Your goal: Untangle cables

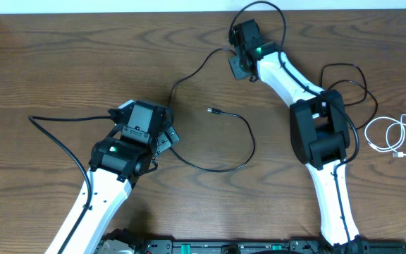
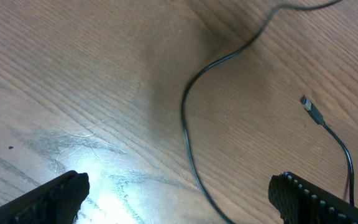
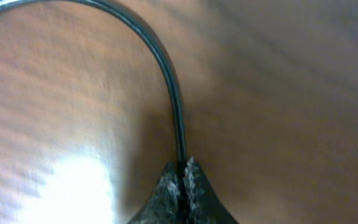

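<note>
Black cable (image 1: pixel 251 144) is lying in one loose curve, an end being pinched in the fully closed right pincer (image 3: pixel 183 171). The rest is trailing off toward the left pincer (image 2: pixel 179 193), which is hanging wide open and empty over a stretch of it. White cable (image 1: pixel 368 132) is sitting coiled well apart, to the right of the right pincer's arm. Separation is looking done and laying-out is judged in hand. The next move is calling for the right pincer to let the black cable go.
</note>
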`<state>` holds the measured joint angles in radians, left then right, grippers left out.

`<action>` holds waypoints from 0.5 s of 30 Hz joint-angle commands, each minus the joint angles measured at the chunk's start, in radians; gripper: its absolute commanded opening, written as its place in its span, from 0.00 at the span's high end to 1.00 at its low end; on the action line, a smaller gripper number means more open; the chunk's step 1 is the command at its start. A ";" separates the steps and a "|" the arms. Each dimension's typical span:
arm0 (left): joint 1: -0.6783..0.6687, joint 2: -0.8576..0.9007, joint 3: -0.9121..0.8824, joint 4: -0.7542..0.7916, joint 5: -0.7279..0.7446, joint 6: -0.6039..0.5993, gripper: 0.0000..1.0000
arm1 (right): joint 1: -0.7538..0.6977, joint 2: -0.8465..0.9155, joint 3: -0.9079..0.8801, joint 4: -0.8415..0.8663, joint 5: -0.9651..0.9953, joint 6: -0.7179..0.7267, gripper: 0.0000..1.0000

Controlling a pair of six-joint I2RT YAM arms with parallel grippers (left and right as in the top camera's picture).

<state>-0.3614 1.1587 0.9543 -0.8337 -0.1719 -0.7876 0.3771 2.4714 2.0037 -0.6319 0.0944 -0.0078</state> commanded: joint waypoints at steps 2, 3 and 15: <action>0.003 0.004 0.010 -0.003 -0.024 0.009 0.02 | -0.005 0.058 -0.043 -0.156 0.005 -0.001 0.99; 0.003 0.004 0.010 -0.003 -0.024 0.009 0.02 | -0.004 0.058 -0.043 -0.195 0.004 -0.001 0.99; 0.003 0.004 0.010 -0.003 -0.024 0.009 0.02 | 0.037 0.058 -0.043 -0.530 -0.295 -0.001 0.99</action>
<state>-0.3614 1.1587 0.9543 -0.8333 -0.1715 -0.7876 0.3847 2.4298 2.0212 -1.1316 -0.0315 -0.0082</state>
